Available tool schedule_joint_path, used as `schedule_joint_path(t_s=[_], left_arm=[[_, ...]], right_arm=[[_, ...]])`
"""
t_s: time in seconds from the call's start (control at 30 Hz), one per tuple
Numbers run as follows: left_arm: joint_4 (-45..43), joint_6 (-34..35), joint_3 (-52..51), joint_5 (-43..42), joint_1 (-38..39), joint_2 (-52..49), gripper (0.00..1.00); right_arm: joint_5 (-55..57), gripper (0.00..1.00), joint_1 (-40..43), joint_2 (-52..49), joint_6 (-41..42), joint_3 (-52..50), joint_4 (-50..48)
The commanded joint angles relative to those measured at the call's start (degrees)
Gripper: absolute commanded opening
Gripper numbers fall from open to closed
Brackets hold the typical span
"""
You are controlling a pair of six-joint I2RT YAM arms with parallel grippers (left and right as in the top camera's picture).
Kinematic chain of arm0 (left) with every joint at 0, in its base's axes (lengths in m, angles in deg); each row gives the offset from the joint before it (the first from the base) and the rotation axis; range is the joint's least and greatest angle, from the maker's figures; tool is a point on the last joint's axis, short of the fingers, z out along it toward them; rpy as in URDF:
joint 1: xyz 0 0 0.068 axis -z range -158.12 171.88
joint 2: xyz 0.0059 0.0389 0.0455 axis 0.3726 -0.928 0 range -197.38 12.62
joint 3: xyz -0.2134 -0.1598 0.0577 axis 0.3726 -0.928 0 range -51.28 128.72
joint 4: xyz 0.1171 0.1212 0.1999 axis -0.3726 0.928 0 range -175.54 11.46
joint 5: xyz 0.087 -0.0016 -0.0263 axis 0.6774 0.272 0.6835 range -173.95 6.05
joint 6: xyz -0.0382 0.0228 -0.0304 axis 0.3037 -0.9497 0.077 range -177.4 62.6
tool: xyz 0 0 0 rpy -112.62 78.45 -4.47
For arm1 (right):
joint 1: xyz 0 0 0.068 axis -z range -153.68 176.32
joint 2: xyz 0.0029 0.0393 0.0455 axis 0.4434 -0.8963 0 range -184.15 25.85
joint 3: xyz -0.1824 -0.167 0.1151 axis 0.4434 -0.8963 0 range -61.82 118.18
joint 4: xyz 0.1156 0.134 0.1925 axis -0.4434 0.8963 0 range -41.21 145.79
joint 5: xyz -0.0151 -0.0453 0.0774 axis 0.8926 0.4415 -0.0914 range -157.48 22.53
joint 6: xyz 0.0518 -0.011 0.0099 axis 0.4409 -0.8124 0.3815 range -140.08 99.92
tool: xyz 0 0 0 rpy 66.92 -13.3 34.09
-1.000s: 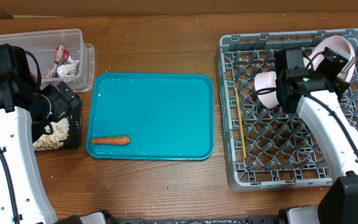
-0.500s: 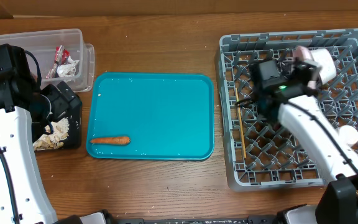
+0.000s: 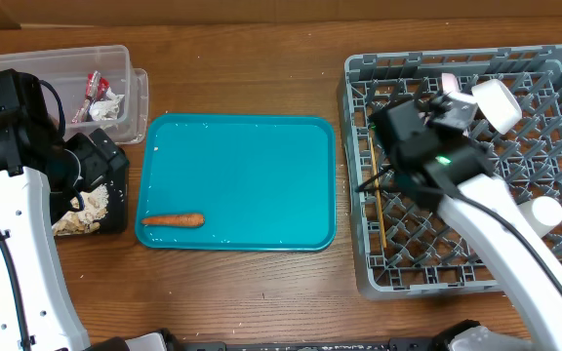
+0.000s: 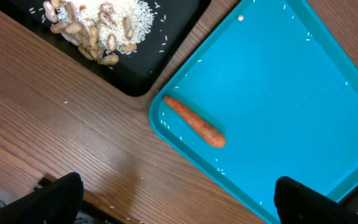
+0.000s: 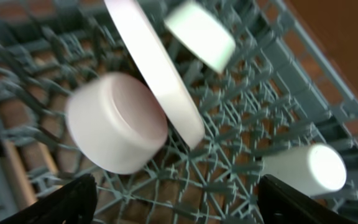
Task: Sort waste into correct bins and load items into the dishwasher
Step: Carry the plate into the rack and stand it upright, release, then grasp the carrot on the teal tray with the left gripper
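From overhead, the clear tub (image 3: pixel 115 73) stands at the far-left corner with the red wrapper (image 3: pixel 94 86) and the foil ball (image 3: pixel 108 105) inside. The left arm (image 3: pixel 13 185) covers most of the black tray (image 3: pixel 120 222) at the left edge. Only some rice (image 3: pixel 81 210) and peanuts show there, and the arm's fingers cannot be made out. The carrot stick (image 3: pixel 172 220) lies on the teal tray (image 3: pixel 237 180) in the middle of the table. The right arm (image 3: pixel 476 190) hides part of the grey rack (image 3: pixel 359 268) at the right edge. A chopstick (image 3: pixel 378 210) lies along the rack's left side.

In the left wrist view the left gripper (image 4: pixel 179 202) is spread wide and empty, over the table beside the teal tray's corner. Peanuts (image 4: pixel 92 43) are mixed in the rice.

The right wrist view is blurred. The right gripper (image 5: pixel 185 202) is spread and empty above the rack. There a plate (image 5: pixel 157 74) stands on edge between two bowls (image 5: pixel 117 121), and a cup (image 5: pixel 300 168) lies apart.
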Motion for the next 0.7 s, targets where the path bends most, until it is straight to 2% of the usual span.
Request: schedule_joint_path(t_s=[0.0,0.2,0.3,0.37,0.43,0.53,0.6,0.67], left_arm=[[0.4,0.3,-0.2,-0.1,-0.2,0.3,1.00],[1.1,0.3,-0.4,-0.1,2.0,0.3,1.00],[0.9,0.4,-1.6,-0.1,4.4,0.3,1.00],[0.0,0.5,-4.0,-0.1,7.3,0.3,1.00],[-1.0,1.2,-6.6,-0.1,9.7,0.3,1.00],[-3.0,4.9,-11.8,-0.1,12.8,0.3,1.00],[-5.0,9.5,-16.3,-0.2,14.3,0.3,1.00],[-8.5,17.0,-22.2,-0.6,14.9,0.3,1.00]], right_arm=[[-6.0,0.89,2.6,6.5,-3.2,2.7,-0.8],[-31.8,0.95,17.6,9.2,-9.4,2.7,0.2],[-39.0,0.95,23.4,9.1,-12.6,2.7,0.3],[-45.9,0.96,30.1,9.0,-16.4,2.7,0.8],[-48.3,0.96,33.7,9.0,-18.1,2.7,1.6],[-48.9,0.96,39.1,9.0,-20.3,2.7,3.8],[-49.2,0.96,41.3,8.8,-20.5,2.6,5.1],[-49.7,0.97,42.2,8.5,-20.5,2.6,5.1]])
